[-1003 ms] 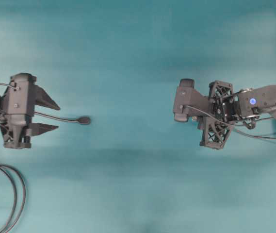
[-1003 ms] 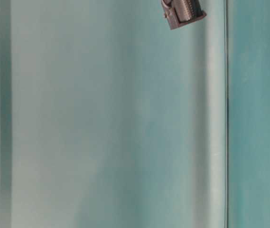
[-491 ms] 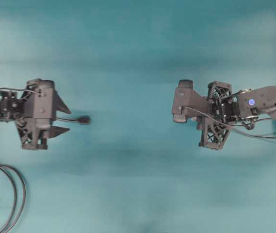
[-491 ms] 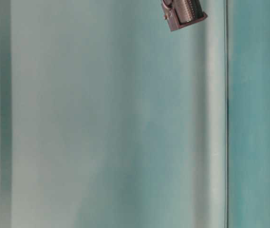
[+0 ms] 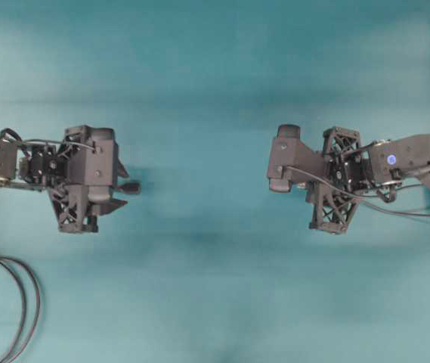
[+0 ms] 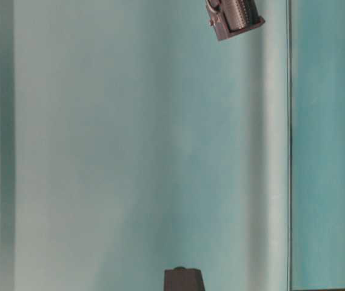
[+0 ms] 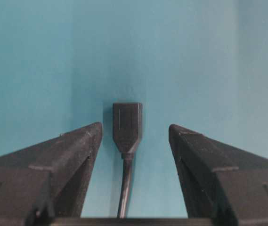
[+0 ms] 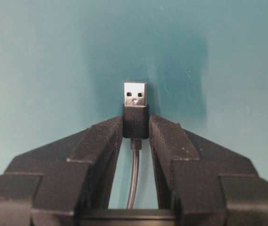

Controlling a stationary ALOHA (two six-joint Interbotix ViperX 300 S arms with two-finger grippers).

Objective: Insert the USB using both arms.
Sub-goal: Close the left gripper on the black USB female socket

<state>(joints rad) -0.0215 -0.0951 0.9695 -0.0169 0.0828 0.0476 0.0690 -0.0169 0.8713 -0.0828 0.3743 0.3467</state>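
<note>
USB (image 8: 135, 104): silvery tip and short dark body, pinched by the body between the two fingers of the right gripper (image 8: 135, 127); the metal tip sticks out past the fingertips, and its thin cable runs back between them.
Right gripper: closed on the plug's dark body, held over the teal table (image 5: 215, 91) on the right of the overhead view, where the plug itself is hidden under the gripper (image 5: 273, 168).
Left gripper (image 7: 134, 133): jaws spread wide with nothing gripped; the black socket (image 7: 127, 125) lies on the table in the gap between the fingers, touching neither.
Socket in the overhead view: its dark head (image 5: 131, 187) shows between and just past the left gripper's fingertips.
Table-level view: shows neither plug nor socket, only a piece of one arm at the top edge (image 6: 235, 17) and a dark block at the bottom edge (image 6: 184, 280).
Count: two arms, two grippers, one plug, one socket, and one thicker looped cable (image 5: 20, 299) at the lower left of the overhead view.
Change since a second ago: the left gripper has advanced along the socket's cable until its fingers flank the socket; the dark block at the bottom of the table-level view is new; the right gripper and plug have not moved.
</note>
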